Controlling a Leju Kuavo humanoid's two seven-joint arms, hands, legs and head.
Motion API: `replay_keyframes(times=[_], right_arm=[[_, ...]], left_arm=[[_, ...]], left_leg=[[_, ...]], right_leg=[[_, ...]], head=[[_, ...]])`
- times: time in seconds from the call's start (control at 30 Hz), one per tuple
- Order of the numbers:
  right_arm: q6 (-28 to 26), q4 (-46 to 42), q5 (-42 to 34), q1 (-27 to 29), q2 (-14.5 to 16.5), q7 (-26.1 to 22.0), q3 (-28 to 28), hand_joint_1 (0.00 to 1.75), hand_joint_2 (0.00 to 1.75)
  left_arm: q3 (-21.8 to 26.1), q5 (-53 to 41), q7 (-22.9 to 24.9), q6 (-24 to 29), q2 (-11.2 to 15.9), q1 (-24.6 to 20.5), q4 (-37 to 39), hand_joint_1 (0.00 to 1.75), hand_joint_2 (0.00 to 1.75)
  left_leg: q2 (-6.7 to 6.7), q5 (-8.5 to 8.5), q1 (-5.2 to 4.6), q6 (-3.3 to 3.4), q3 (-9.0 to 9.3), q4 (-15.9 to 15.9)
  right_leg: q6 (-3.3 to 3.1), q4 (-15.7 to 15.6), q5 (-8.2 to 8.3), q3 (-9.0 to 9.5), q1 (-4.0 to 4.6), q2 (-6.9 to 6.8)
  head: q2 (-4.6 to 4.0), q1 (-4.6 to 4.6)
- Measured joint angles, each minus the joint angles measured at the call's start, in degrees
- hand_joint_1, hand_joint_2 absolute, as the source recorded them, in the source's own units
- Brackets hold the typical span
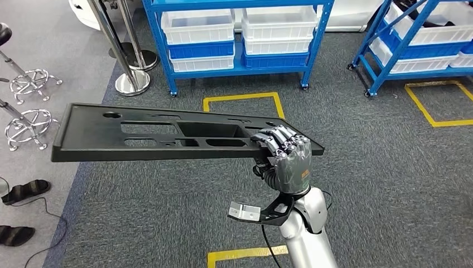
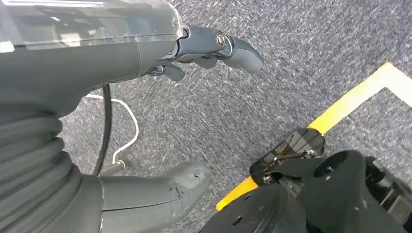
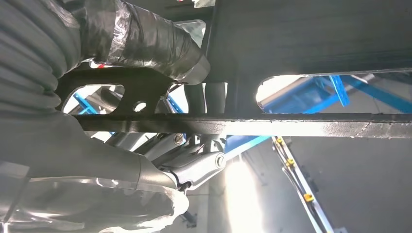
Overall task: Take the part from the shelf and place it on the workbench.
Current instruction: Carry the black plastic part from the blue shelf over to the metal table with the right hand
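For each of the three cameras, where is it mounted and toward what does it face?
Head view: high on the body, looking down at carpet and blue shelves; right hand grips the black part.
Left wrist view: behind the left hand, facing carpet.
Right wrist view: under the part's edge, at the gripping hand.
Shared: part and right hand.

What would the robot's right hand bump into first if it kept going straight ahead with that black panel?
Probably nothing soon. The right hand grips the black panel over open grey carpet. Straight ahead stands the blue shelf with white bins, which looks well off, though depth is hard to judge.
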Motion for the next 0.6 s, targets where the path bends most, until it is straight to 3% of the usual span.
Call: replay_keyframes(times=[0.03, 0.07, 0.13, 0.2, 0.27, 0.33, 0.4, 0.47, 0.5, 0.53, 0.6], right_arm=[[-0.01, -0.01, 0.01, 0.15, -0.24, 0.0, 0.0, 1.75, 1.75], [-0.01, -0.01, 0.03, 0.24, -0.43, 0.0, 0.0, 1.75, 1.75], [-0.02, -0.07, 0.1, 0.23, -0.61, 0.0, 0.03, 1.75, 1.75], [-0.02, -0.2, 0.23, 0.2, -0.63, 0.0, 0.08, 1.75, 1.75], [-0.02, -0.33, 0.47, 0.23, -0.65, 0.0, 0.11, 1.75, 1.75], [-0.02, -0.4, 0.77, 0.24, -0.64, 0.0, 0.11, 1.75, 1.75], [-0.01, -0.42, 0.97, 0.23, -0.61, 0.0, 0.16, 1.75, 1.75], [0.01, -0.41, 1.03, 0.28, -0.59, 0.0, 0.21, 1.75, 1.75], [0.01, -0.4, 1.04, 0.33, -0.59, 0.0, 0.2, 1.75, 1.75], [0.01, -0.4, 1.07, 0.38, -0.59, 0.0, 0.2, 1.75, 1.75], [0.0, -0.47, 1.14, 0.44, -0.59, 0.0, 0.2, 1.75, 1.75]], left_arm=[[-0.33, 0.0, -0.22, 0.11, -0.07, 0.0, 0.0, 0.0, 1.75], [-0.62, 0.0, -0.35, 0.2, -0.14, 0.02, 0.0, 0.0, 1.75], [-1.06, 0.01, -0.48, 0.31, -0.26, 0.08, 0.0, 0.0, 1.75], [-1.29, 0.02, -0.5, 0.39, -0.32, 0.15, 0.0, 0.0, 1.75], [-1.46, 0.02, -0.5, 0.41, -0.32, 0.11, 0.0, 0.0, 1.75], [-1.61, 0.02, -0.51, 0.38, -0.34, 0.01, 0.0, 0.0, 1.75], [-1.65, 0.01, -0.55, 0.33, -0.4, 0.01, 0.0, 0.0, 1.75], [-1.69, 0.01, -0.58, 0.27, -0.43, 0.06, 0.0, 0.0, 1.75], [-1.72, 0.01, -0.61, 0.24, -0.43, 0.07, 0.0, 0.0, 1.75], [-1.78, 0.0, -0.64, 0.21, -0.43, 0.08, 0.0, 0.0, 1.75], [-1.92, 0.0, -0.69, 0.19, -0.43, 0.03, 0.0, 0.0, 1.75]], left_leg=[[0.21, 0.32, -0.01, -0.07, -0.6, 0.18], [0.51, 0.54, 0.01, -0.17, -1.16, 0.48], [1.15, 0.64, -0.08, -0.51, -2.15, 1.41], [1.9, 0.54, -0.29, -1.0, -2.71, 2.34], [2.78, 0.58, -0.34, -1.58, -2.85, 2.77], [2.41, -0.36, -0.13, -2.37, -3.29, 3.8], [0.81, -3.78, 0.19, -3.08, -5.12, 8.3], [-0.08, -7.53, 0.38, -3.38, -7.89, 15.32], [-0.22, -8.15, 0.41, -3.4, -8.69, 17.61], [-0.3, -7.69, 0.42, -3.34, -8.65, 18.1], [-0.9, -4.13, 0.41, -2.9, -5.66, 13.0]], right_leg=[[0.09, 0.35, 0.62, 0.64, -0.02, -0.04], [0.12, -1.59, 1.85, 2.48, -0.04, -0.23], [-0.03, -9.18, 3.52, 7.93, 0.14, -1.72], [-0.64, -14.1, 3.48, 10.95, 0.51, -2.96], [-1.42, -14.66, 3.39, 10.8, 0.68, -2.37], [-2.2, -14.94, 3.85, 10.52, 0.52, -1.44], [-2.85, -15.08, 4.42, 10.1, 0.41, -0.64], [-3.09, -15.04, 4.83, 9.55, 0.53, 0.29], [-3.08, -15.01, 5.0, 9.32, 0.58, 0.81], [-3.04, -14.97, 5.14, 9.14, 0.6, 1.37], [-2.91, -14.91, 5.34, 9.02, 0.6, 2.59]], head=[[0.0, -0.01], [0.0, -0.01], [0.0, 0.0], [0.0, -0.02], [0.0, -0.04], [0.0, -0.04], [0.0, -0.04], [0.0, -0.04], [0.0, -0.04], [0.0, -0.04], [0.0, -0.03]])
